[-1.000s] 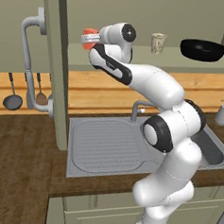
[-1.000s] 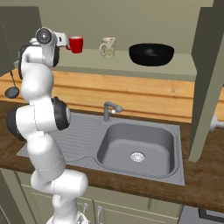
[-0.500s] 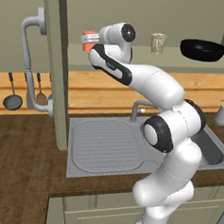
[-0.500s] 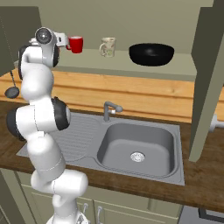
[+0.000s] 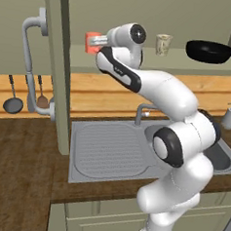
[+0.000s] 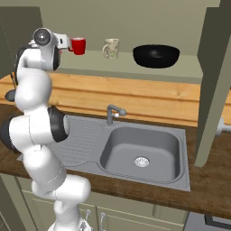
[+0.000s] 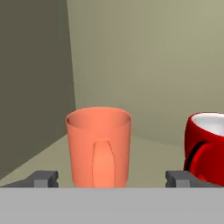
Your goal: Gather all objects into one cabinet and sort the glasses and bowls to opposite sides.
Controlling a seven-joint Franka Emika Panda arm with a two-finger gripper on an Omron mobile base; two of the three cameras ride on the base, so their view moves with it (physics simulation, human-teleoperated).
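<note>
**Open fingers flank orange-red mug on cabinet shelf**

Left base view: the gripper (image 5: 95, 43) reaches onto the pale shelf (image 5: 199, 64); beige mug (image 5: 163, 44) and black bowl (image 5: 208, 50) stand further right.

Right base view: a red cup (image 6: 78, 45) sits just beside the hand.

Hand view: fingertips (image 7: 43, 178) stand wide apart, seemingly clear of the upright orange-red mug (image 7: 99, 146).
</note>
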